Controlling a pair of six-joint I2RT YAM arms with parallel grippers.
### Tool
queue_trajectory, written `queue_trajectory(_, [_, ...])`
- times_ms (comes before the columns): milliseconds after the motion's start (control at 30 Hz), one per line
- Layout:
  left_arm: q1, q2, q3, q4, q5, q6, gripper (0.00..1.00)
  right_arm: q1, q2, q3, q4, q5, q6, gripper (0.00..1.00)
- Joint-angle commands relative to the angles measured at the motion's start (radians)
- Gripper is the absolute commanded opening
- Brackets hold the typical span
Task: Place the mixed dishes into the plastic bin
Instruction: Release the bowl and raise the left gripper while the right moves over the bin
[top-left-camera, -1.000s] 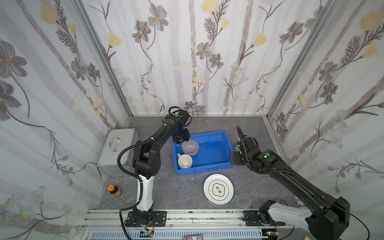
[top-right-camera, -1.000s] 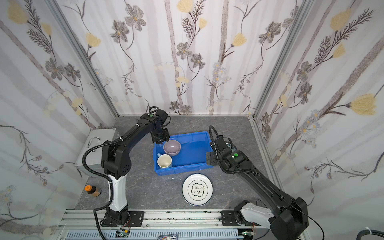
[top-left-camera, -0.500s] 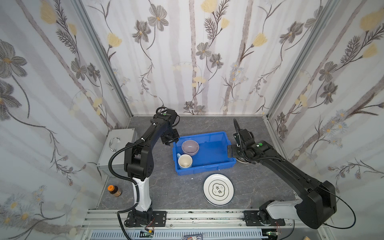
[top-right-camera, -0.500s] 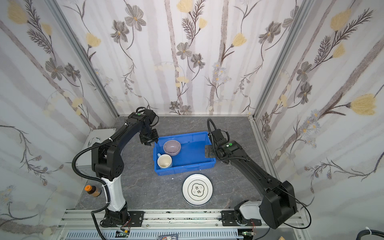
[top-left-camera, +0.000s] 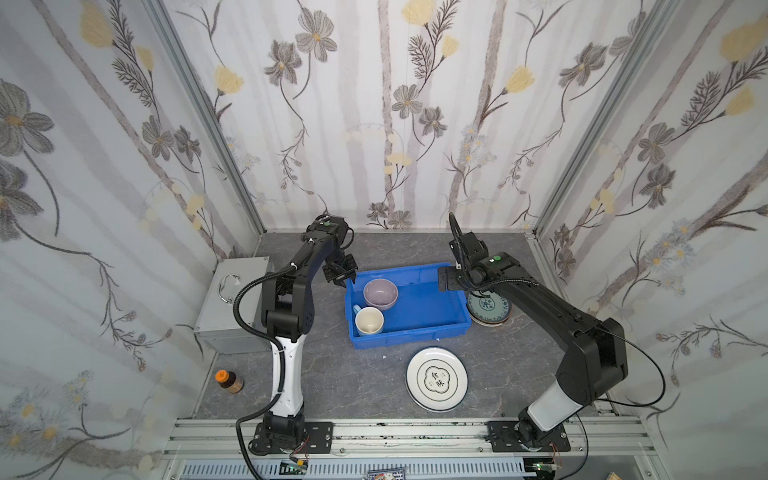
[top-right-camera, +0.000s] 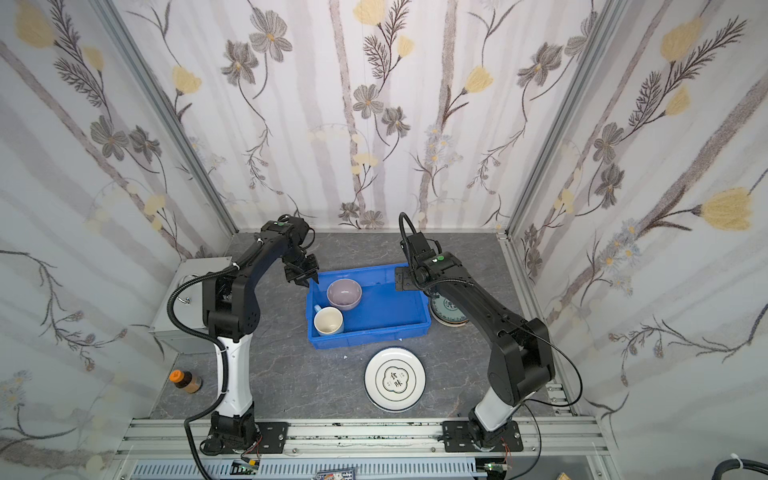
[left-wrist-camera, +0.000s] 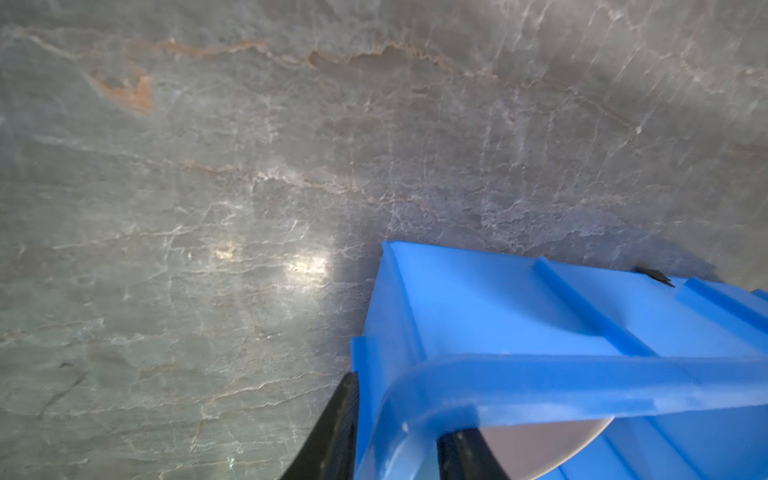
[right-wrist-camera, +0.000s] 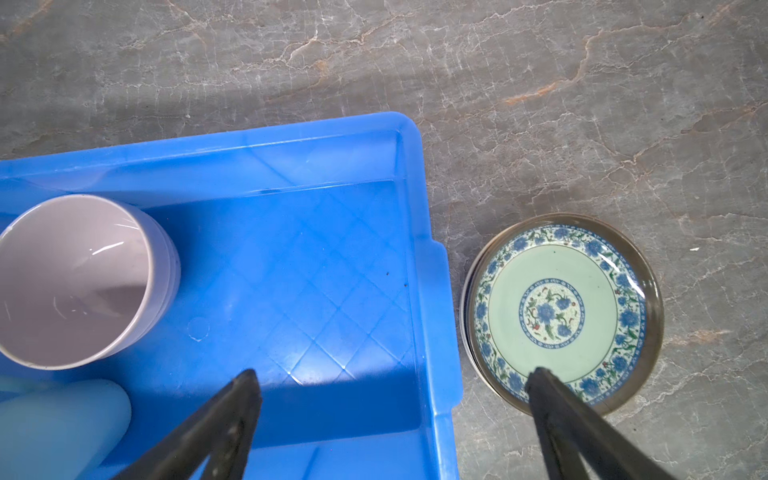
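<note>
The blue plastic bin (top-left-camera: 419, 303) (top-right-camera: 386, 309) holds a lilac bowl (top-left-camera: 380, 293) (right-wrist-camera: 75, 282) and a pale blue mug (top-left-camera: 369, 321) (right-wrist-camera: 58, 428). My left gripper (top-left-camera: 343, 274) (left-wrist-camera: 399, 415) is at the bin's far left corner, shut on the wall, one finger outside and one inside. My right gripper (top-left-camera: 446, 279) (right-wrist-camera: 394, 371) hangs wide open above the bin's right wall, holding nothing. A teal-patterned plate (top-left-camera: 490, 309) (right-wrist-camera: 557, 311) lies just right of the bin on top of another plate. A white plate (top-left-camera: 437, 379) (top-right-camera: 395, 379) lies in front of the bin.
A grey metal case (top-left-camera: 237, 299) with a handle stands against the left wall, beside my left arm. A small brown bottle (top-left-camera: 227, 380) with an orange cap stands at the front left. Flowered walls close in three sides.
My left gripper left the spot over the lilac bowl, swung out past the bin's left side, then settled on its far left corner. My right gripper moved toward the bin's far right end.
</note>
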Motion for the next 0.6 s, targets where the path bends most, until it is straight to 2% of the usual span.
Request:
queue_trajectory(0, [0.009, 0.033, 0.060, -0.015, 0.023, 0.027, 0.32, 0.000, 0.023, 0.033, -0.023, 0.015, 0.011, 1.00])
queue_trajectory(333, [0.023, 0.049, 0.075, 0.029, 0.058, 0.042, 0.33, 0.000, 0.040, 0.037, -0.021, 0.003, 0.010, 1.00])
queue_trajectory(467, [0.029, 0.096, 0.146, 0.036, 0.069, 0.014, 0.33, -0.001, 0.019, -0.003, 0.019, 0.001, -0.017, 1.00])
queue_trajectory(567, [0.029, 0.145, 0.227, 0.017, 0.066, -0.009, 0.33, -0.004, 0.034, 0.008, 0.043, -0.044, -0.033, 1.00])
